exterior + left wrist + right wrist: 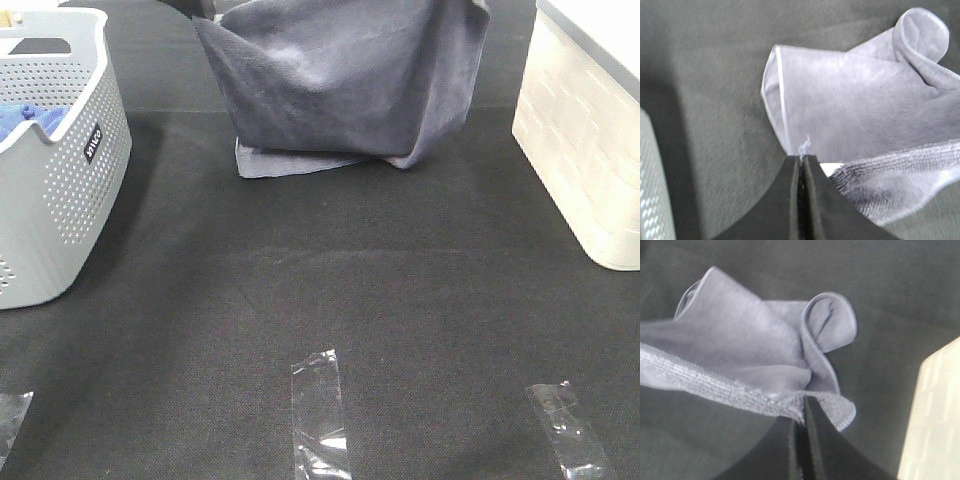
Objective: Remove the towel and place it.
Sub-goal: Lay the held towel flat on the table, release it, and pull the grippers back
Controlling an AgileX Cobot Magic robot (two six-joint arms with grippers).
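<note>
The towel is already out of the grey basket, which sits at 9 o'clock in the high view with only a bright blue cloth showing inside. The towel hangs at 12 o'clock, its top edge out of frame. Its lower part touches the desk and lies folded under itself in a flat layer.

The left pincer is closed tight on one upper corner, though the bite looks thin, with only a tuft of fibre showing at the tips. The right pincer is closed on the stitched hem at the other corner, and a loop of hem curls just beyond it.

By my reading, the removal is done and the placing is half done: the bottom has landed, while the rest has yet to be laid down and let go.

There is plenty of open room from the middle of the desk towards 6 o'clock, where clear tape strips lie flat. The sides are tighter. The grey basket's rim stands at 9 o'clock and a cream bin at 3 o'clock, near the right pincer in its wrist view. A wide sideways spread could brush either one.
</note>
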